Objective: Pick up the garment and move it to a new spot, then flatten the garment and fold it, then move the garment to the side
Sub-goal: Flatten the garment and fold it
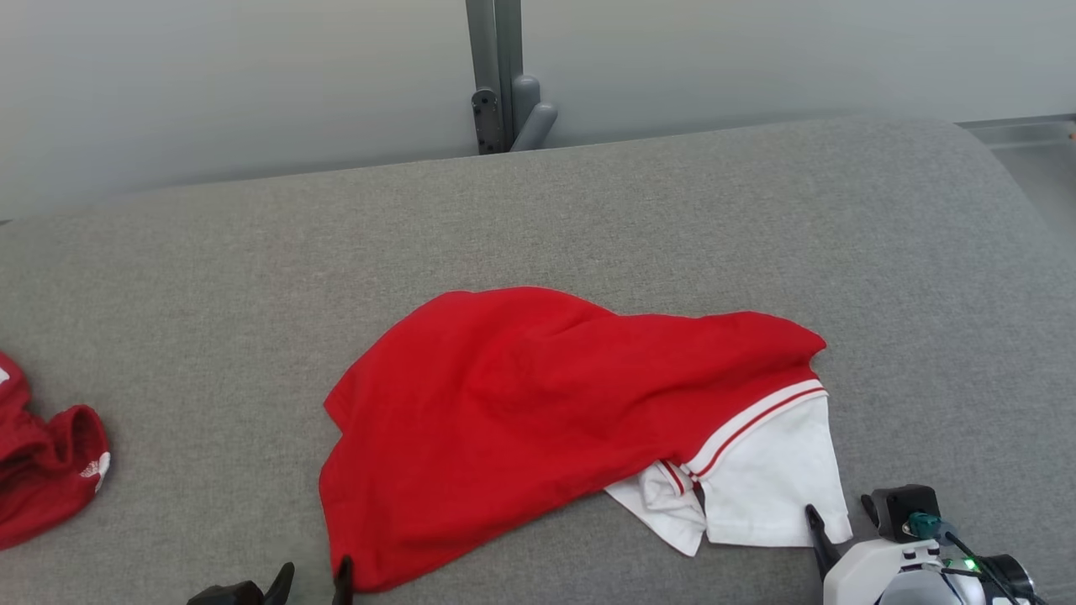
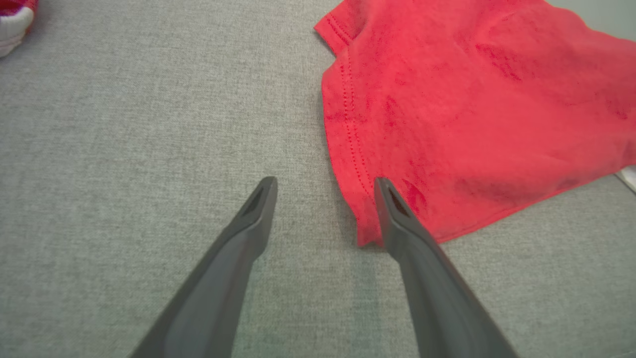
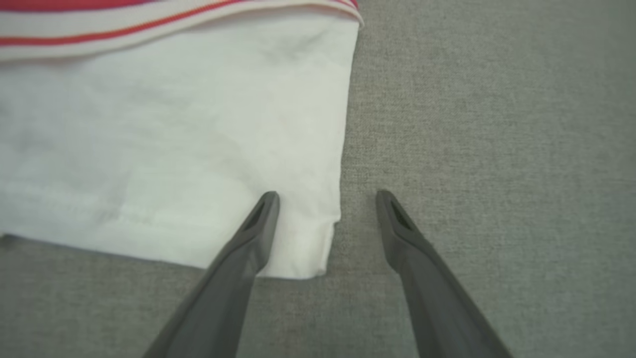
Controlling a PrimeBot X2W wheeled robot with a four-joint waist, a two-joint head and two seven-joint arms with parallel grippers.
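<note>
On the head view, the garment (image 1: 538,420) lay crumpled near the middle of the grey cushioned surface (image 1: 672,218). It was mostly red, with a white panel (image 1: 773,479) poking out at its near right. I had the left gripper (image 1: 315,576) at the garment's near left corner and the right gripper (image 1: 839,508) at the near right corner of the white panel. Both had their jaws spread and held nothing. I judged this a two-corner pickup, since lifting by opposite corners should let the cloth hang open and not bunch. A second red piece (image 1: 42,470) sat well apart at the far left, out of the way.

On the left wrist view, the left gripper (image 2: 323,186) was wide apart. One of its fingers (image 2: 397,214) sat over the stitched red hem corner (image 2: 365,238), and the other was over bare grey fabric. That straddle put the cloth's edge between the jaws, ready to pinch.

On the right wrist view, the right gripper (image 3: 325,196) was equally spread. One finger lay over the white panel (image 3: 174,149) and the other over the surface, bracketing the panel's side edge just above its corner (image 3: 308,258). The striped band (image 3: 149,25) ran along the top. I couldn't tell whether the tips were touching the fabric or just above it, so I reckoned the closing pinch had not yet been made.
</note>
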